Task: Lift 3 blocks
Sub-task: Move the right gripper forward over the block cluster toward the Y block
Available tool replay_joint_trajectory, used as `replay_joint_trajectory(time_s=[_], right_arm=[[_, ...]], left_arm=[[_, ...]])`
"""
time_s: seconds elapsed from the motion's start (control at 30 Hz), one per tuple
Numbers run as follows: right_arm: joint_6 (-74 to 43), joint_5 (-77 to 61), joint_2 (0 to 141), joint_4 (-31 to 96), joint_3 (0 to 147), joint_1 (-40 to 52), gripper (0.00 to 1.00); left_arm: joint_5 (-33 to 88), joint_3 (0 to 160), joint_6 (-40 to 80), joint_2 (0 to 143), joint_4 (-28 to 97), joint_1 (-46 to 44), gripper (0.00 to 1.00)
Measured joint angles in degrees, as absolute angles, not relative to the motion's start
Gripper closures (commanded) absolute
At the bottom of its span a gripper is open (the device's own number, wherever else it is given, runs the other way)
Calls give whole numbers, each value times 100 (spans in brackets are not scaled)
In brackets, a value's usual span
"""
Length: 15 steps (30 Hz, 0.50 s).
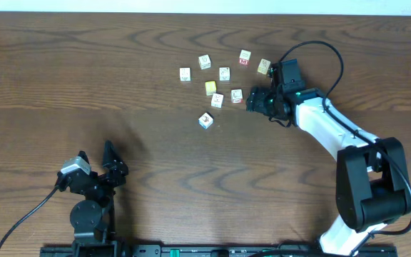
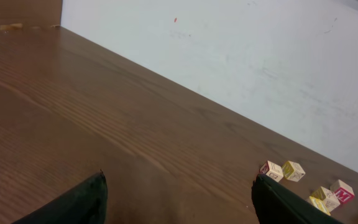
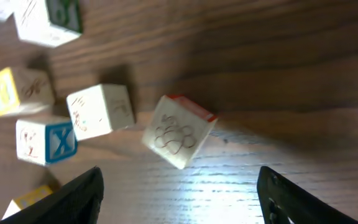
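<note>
Several small picture blocks lie scattered at the table's far middle. A red-trimmed block [image 1: 237, 96] [image 3: 179, 130] lies tilted just ahead of my right gripper [image 1: 252, 100] [image 3: 179, 202], which is open, with only bare table between its fingers. Beside it sit a pale block with red drawings [image 1: 217, 100] [image 3: 101, 111] and a blue-trimmed block [image 1: 205, 121] [image 3: 45, 140]. My left gripper [image 1: 95, 158] [image 2: 179, 199] stands open near the front left, far from the blocks and holding nothing.
A yellow cube [image 1: 210, 87] [image 3: 16, 91] and more cubes [image 1: 224, 73] [image 1: 205, 62] [image 1: 185, 73] [image 1: 245, 57] [image 1: 264, 66] lie behind the cluster. The left wrist view catches some cubes [image 2: 272, 170] at its lower right. A pale wall [image 2: 241, 56] borders the table's far edge.
</note>
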<state>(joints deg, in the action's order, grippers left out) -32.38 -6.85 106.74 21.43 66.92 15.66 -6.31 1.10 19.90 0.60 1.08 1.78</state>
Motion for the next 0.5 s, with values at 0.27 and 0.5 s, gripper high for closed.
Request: replay_joint_trajectory(time_s=[0.27,0.5], right_arm=[[-3909,-270,10903,1614,6692,1643,29],[-4182,-165,11242,1149,6694,1645,49]], left_arm=[[-631,110,1990,60,108,178,25],[-631,110,1990,60,108,178,25]])
